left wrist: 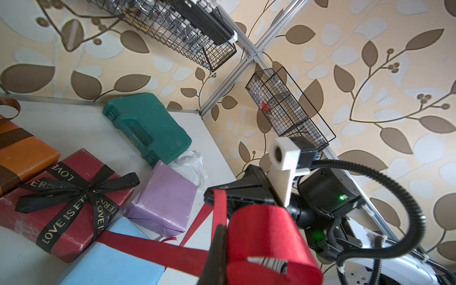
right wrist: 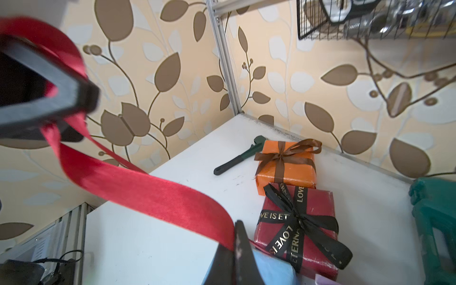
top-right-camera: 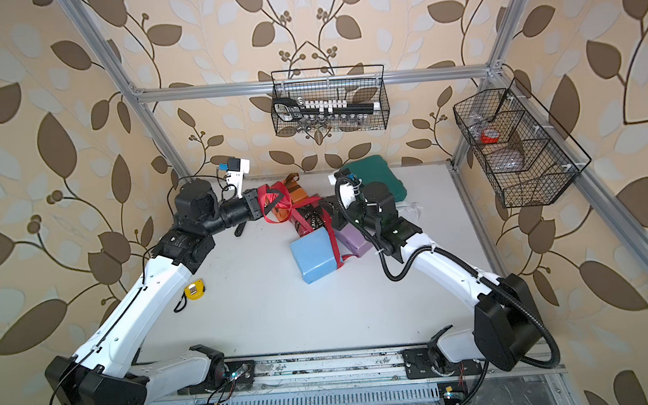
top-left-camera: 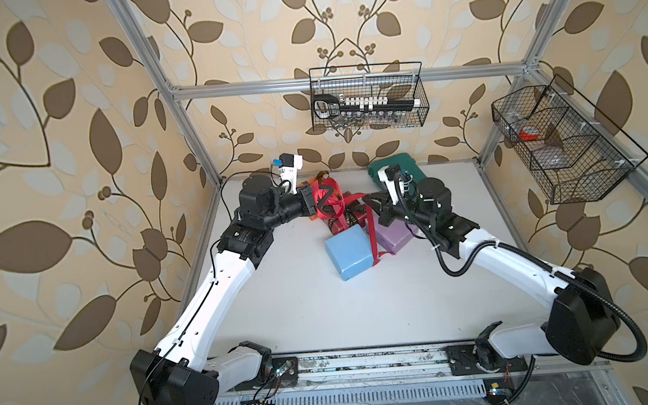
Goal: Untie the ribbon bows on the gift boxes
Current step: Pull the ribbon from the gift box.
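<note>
Clenched left gripper (top-left-camera: 325, 200) and right gripper (top-left-camera: 367, 201) each gripping red ribbon (top-left-camera: 372, 239) above table (top-left-camera: 303, 312), one strand crossing blue box (top-left-camera: 352, 254) near table's middle.

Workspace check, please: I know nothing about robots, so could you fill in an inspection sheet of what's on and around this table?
Surface: white table, things gathered toward the back.
Job's things: red ribbon stretched up from the light blue box; white ribbon loose beside the lilac box; black bow on the dark red box and brown bow on the orange box tied.
Clutter: green tool case, wrench-like tool, yellow tape measure.
Hands: left hand and right hand both shut on the red ribbon.
Cables: black corrugated hose loops along the right arm.
Surroundings: leaf wallpaper, metal frame, back wire basket, side wire basket.
</note>
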Robot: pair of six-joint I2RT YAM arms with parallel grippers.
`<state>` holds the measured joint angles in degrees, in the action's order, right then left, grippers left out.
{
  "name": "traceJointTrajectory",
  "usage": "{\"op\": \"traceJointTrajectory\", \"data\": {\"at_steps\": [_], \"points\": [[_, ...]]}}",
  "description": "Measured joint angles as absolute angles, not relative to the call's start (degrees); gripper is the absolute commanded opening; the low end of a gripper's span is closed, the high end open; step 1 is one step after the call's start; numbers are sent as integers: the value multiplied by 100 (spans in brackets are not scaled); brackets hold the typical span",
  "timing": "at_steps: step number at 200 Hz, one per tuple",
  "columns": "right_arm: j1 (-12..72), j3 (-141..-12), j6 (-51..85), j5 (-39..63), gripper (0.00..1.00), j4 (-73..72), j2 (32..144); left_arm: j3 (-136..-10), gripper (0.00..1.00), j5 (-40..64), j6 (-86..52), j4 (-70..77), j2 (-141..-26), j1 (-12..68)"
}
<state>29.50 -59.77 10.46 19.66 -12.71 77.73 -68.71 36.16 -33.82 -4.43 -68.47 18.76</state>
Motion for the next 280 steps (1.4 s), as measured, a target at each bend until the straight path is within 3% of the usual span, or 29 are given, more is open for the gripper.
{"op": "traceJointTrajectory", "data": {"at_steps": [109, 202, 280], "points": [[2950, -7000, 1100, 1892, 0, -497, 7439, -6493, 0, 3675, -3463, -283, -7435, 2285], [2967, -7577, 178, 1441, 0, 687, 7188, -6532, 0, 3662, -3463, -19, -7502, 2296], [3039, -7067, -462, -729, 1, 1243, 6709, -6650, 0, 3708, -3459, 36, -7585, 2373]]}}
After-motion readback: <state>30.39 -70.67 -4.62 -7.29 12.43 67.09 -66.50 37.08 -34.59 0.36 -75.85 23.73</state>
